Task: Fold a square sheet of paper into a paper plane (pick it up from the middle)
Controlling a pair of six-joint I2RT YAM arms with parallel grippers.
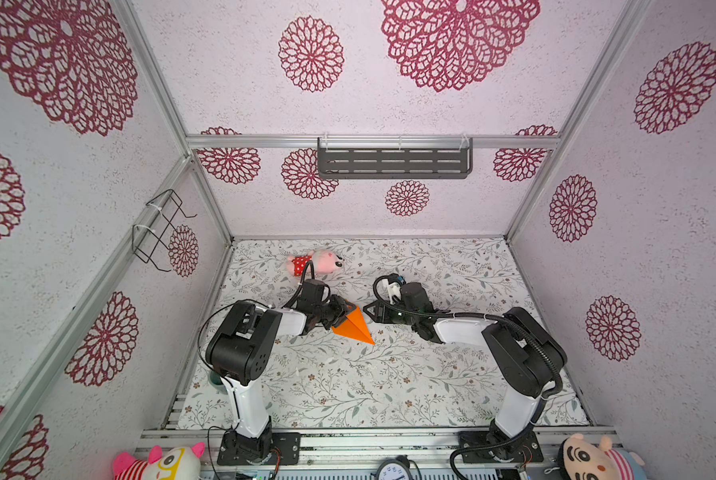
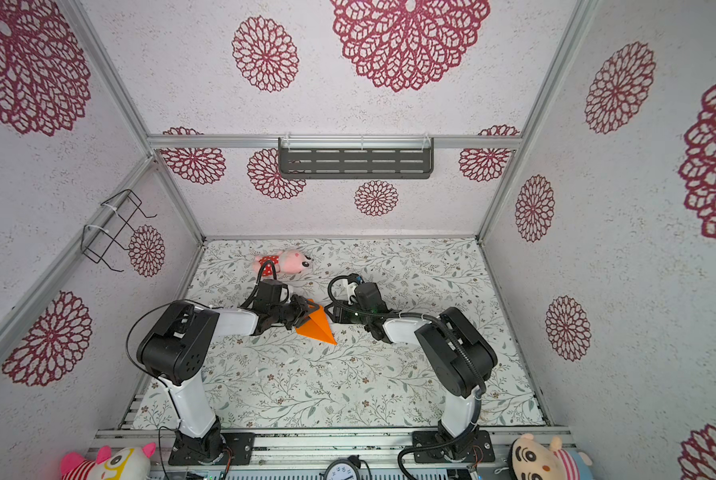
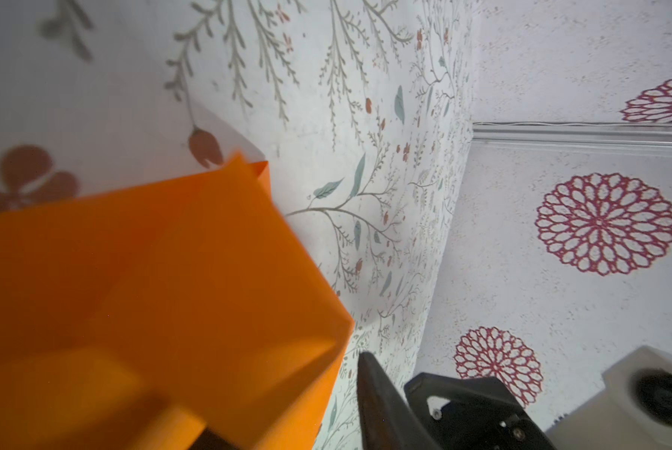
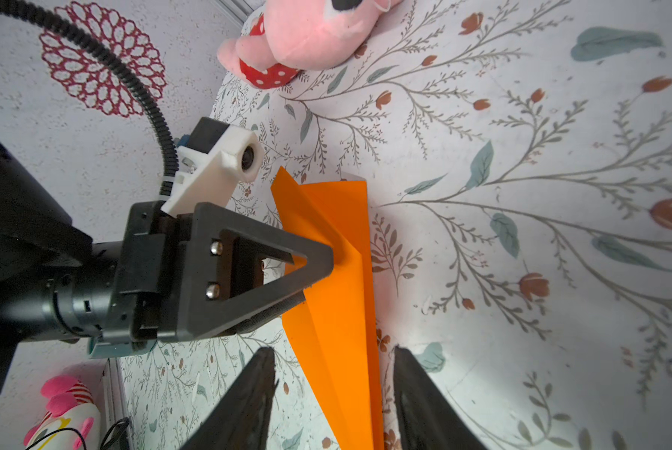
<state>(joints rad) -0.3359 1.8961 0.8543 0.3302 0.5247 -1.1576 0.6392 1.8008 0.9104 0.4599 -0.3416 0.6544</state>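
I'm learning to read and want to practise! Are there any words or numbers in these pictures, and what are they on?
Nothing here can be read as a word, label or brand.
The round dial at the front edge, in both top views: numbers ring its face, too small and cut off to read.
The paper plane and the pink plush toy: no writing shows.

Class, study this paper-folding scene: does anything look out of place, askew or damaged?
A pink plush toy in red dotted shorts lies at the far end of the floral tablecloth, unrelated to folding. The orange paper plane looks undamaged. Small white flecks near it may be scraps or scuffs.
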